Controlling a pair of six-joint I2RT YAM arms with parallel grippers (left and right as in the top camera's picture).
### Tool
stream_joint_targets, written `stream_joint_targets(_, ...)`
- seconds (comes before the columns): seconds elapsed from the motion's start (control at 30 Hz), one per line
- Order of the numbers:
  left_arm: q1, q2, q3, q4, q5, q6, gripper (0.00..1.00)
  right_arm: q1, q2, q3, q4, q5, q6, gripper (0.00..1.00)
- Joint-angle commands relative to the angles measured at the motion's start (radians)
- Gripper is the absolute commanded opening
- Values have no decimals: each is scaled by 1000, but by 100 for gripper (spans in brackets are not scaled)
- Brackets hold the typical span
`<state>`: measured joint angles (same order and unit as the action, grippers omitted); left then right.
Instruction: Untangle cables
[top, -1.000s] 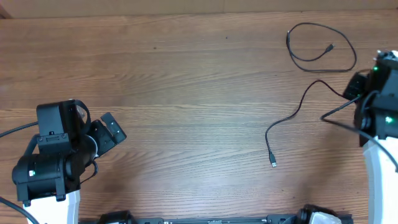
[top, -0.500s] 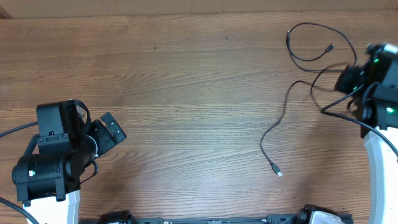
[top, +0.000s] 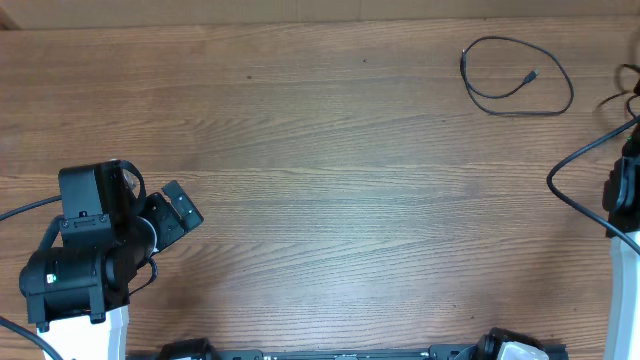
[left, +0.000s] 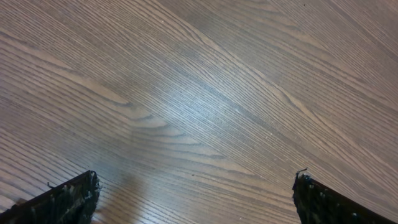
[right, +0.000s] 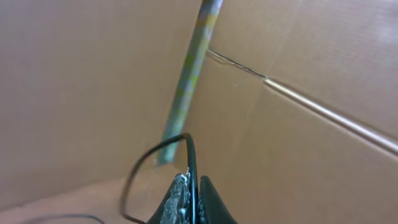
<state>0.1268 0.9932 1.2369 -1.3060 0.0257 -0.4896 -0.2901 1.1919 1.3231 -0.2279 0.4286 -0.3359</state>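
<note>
One thin black cable (top: 515, 80) lies in a loose loop on the wooden table at the far right, its small plug inside the loop. In the right wrist view my right gripper (right: 194, 186) is shut on a second thin black cable (right: 188, 152), which runs up between the fingers and arcs down to the left. That gripper points at a cardboard wall, and the overhead view shows only its arm (top: 625, 190) at the right edge. My left gripper (top: 175, 210) hangs above the left front of the table. It is open, its fingertips (left: 68, 199) wide apart over bare wood.
A brown cardboard wall (right: 298, 93) with a pale tape strip (right: 186, 81) fills the right wrist view. The right arm's own thick black wire (top: 560, 195) curves over the table's right edge. The wooden table (top: 320, 150) spans the overhead view.
The right gripper swung right and out of the overhead view, drawing the second cable and its plug off the middle-right of the table. The looped cable and the left arm stayed put.
</note>
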Motion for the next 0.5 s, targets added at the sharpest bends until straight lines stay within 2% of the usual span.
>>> stream_joint_targets(0.0,6,1,13,1,0,18,100,-3,-16,19,-19,29,-73,4)
stream_joint_targets(0.33,6,1,13,1,0,18,100,46,-45,19,-53,-8,-12,4)
stream_joint_targets(0.47,6,1,13,1,0,18,100,54,-47,19,-128,-57,-9,4)
